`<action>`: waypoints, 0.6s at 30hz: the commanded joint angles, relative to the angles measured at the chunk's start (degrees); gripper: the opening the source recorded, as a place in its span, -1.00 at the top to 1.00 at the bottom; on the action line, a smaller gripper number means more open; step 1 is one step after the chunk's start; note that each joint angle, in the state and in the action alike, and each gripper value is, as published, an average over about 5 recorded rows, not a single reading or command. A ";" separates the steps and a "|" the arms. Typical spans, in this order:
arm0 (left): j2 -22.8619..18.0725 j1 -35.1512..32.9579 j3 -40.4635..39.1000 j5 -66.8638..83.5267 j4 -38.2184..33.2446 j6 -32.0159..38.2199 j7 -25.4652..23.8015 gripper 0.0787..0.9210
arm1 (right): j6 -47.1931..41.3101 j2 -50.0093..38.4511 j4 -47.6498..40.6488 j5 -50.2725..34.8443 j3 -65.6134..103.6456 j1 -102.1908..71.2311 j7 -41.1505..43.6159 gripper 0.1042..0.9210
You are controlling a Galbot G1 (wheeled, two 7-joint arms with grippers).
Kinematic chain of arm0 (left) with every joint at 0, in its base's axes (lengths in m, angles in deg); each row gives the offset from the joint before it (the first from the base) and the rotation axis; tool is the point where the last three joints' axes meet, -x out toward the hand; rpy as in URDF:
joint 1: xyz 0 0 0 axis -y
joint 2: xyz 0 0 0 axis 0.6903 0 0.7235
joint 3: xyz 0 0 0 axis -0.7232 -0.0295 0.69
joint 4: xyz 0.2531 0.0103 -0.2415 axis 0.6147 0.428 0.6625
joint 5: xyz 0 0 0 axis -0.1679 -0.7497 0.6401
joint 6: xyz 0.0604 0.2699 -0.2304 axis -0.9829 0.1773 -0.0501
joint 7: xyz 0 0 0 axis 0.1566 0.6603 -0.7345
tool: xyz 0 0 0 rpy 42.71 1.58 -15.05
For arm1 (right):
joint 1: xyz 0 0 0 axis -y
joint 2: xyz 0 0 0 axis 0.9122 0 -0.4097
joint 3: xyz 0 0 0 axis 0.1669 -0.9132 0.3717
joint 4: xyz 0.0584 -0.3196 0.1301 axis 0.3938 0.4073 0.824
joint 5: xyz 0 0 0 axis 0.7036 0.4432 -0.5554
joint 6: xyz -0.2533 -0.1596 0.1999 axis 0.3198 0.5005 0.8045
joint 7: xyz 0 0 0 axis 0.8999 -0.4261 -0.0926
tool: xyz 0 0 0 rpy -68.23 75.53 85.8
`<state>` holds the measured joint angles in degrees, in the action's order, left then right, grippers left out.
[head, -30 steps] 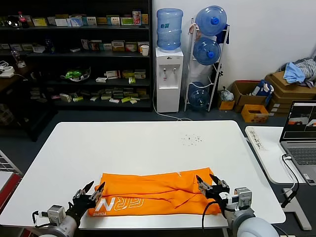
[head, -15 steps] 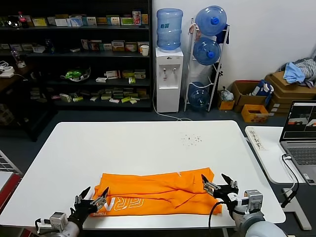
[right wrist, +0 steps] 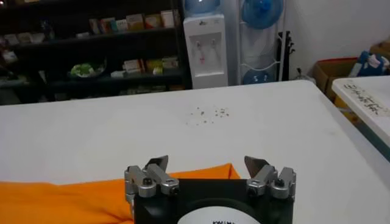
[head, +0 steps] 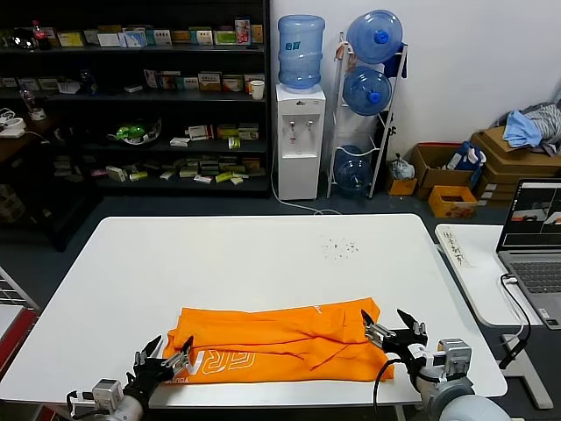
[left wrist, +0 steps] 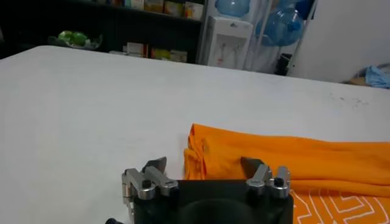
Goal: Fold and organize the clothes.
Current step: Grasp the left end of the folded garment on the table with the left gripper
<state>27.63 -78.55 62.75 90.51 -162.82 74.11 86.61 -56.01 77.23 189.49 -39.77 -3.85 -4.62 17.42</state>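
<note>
Grippers: left gripper (head: 164, 361) jaws spread, nothing in them; right gripper (head: 391, 331) jaws spread, nothing in them.
T-shirt: orange T-shirt (head: 279, 340) lies folded into a long band near the front edge of the white surface (head: 237, 259), lettering on the front strip.
Long axis: runs side to side across the robot, one end toward each arm.
Left end: just beyond the left gripper's tips, off to its inner side; not touching as far as I can tell.
Right end: right gripper sits at the shirt's right end, tips over or just beside the corner; contact unclear.
Nearer arm: about equal, each close to its own end.
Next move (guess): band probably needs folding end over end, so each end must lie between the jaws first.
Hidden: shirt's front hem partly cut off by the left gripper; collar not made out; wrist views show only each near end.
Around: laptop (head: 535, 235) on side desk to the right, water dispenser (head: 300, 132) and shelves (head: 131, 96) behind.
</note>
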 commanded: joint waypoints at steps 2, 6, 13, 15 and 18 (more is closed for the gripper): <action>-0.33 1.03 -0.51 -0.03 1.72 0.18 -0.23 -0.70 | 0.54 0.11 0.21 0.11 0.54 -0.45 0.34 -0.76; -0.38 1.05 -0.72 0.03 1.64 0.22 -0.38 -0.48 | 5.45 0.40 -0.96 2.66 1.00 -1.34 3.56 -0.76; -0.44 1.33 -0.74 0.05 1.89 0.30 -0.41 -0.01 | 22.59 1.90 -8.24 9.61 3.40 -2.28 14.66 -0.76; -0.50 1.18 -0.76 0.02 1.89 0.30 -0.39 0.14 | 26.40 2.66 -10.17 10.08 4.43 -2.38 17.19 -0.76; -0.66 0.82 -0.80 -0.03 1.70 0.31 -0.38 0.34 | 31.25 4.31 -12.60 10.03 6.02 -2.53 20.71 -0.76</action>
<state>27.12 -77.64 62.02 90.53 -161.30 74.36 86.26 -39.50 79.72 183.07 -33.27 -0.28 -6.76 28.58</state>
